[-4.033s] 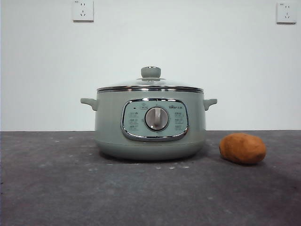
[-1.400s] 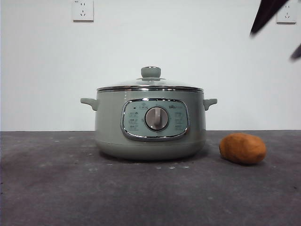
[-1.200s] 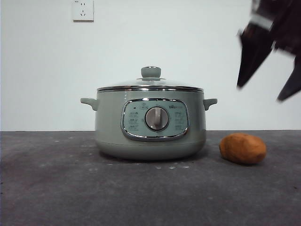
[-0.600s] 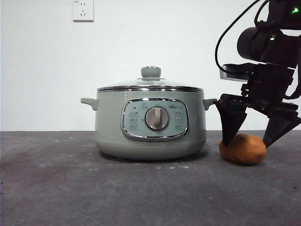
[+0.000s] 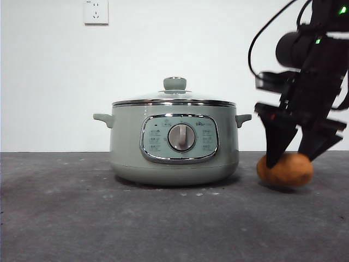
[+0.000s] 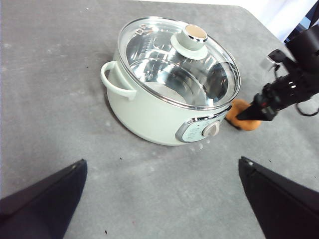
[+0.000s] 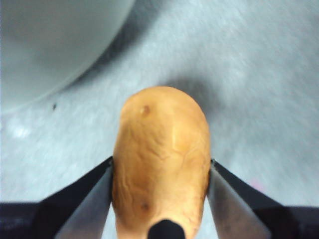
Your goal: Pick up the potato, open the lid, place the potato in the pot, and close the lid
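A bare robot test bench, looking more like a lab than a kitchen.

A plain white wall [image 5: 54,82] with one white power socket [image 5: 96,12] is standing behind a rough dark grey tabletop [image 5: 82,218], a sage-green electric cooking pot [image 5: 174,143] is sitting there alone with no counter or stove around it, and a black cabled robot arm [image 5: 313,65] is working beside it.

wall [image 5: 54,82]: plain white | socket [image 5: 96,12]: upper left | table [image 5: 54,218]: dark grey, speckled

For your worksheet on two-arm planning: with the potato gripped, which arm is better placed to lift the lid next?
Left: its hand hangs open facing the lid; the right hand grips the potato.
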{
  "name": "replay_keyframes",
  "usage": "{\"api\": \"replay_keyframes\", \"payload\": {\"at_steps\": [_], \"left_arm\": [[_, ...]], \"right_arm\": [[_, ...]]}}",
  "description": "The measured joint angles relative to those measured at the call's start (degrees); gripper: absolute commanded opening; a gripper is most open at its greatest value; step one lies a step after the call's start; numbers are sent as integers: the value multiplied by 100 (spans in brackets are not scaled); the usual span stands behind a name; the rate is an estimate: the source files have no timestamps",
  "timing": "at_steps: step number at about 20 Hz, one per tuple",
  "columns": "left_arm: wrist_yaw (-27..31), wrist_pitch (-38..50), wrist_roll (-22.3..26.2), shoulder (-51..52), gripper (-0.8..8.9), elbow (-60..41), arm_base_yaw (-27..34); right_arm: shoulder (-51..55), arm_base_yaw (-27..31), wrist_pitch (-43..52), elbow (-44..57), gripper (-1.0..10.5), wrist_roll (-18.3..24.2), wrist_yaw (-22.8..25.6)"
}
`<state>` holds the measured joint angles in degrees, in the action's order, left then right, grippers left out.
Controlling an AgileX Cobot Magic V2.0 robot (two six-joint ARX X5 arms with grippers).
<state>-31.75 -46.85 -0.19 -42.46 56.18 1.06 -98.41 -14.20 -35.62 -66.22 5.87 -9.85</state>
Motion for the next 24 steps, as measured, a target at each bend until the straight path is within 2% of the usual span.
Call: {"api": "replay_keyframes", "payload": {"at_steps": [5, 9, 13, 16, 22, 24], "left_arm": [[-131, 774, -28, -358, 625, 7, -376], [-24, 1399, -94, -988, 624, 181, -914], [599, 1644, -66, -2055, 624, 1008, -1700], [1032, 1875, 133, -3073, 624, 1821, -2197], [1639, 2339, 426, -4920, 624, 3126, -2686], [1666, 2387, 457, -5386, 625, 3440, -2758]], "right_arm": [[1534, 0, -295, 0, -12, -26, 37], [2922, 0, -682, -4, -12, -77, 35], [4017, 0, -1215, -11, -12, -98, 35], [4562, 0, -1631, -11, -12, -116, 31], [5184, 0, -2282, -11, -12, -164, -111], [5298, 0, -2352, -11, -12, -210, -109]]}}
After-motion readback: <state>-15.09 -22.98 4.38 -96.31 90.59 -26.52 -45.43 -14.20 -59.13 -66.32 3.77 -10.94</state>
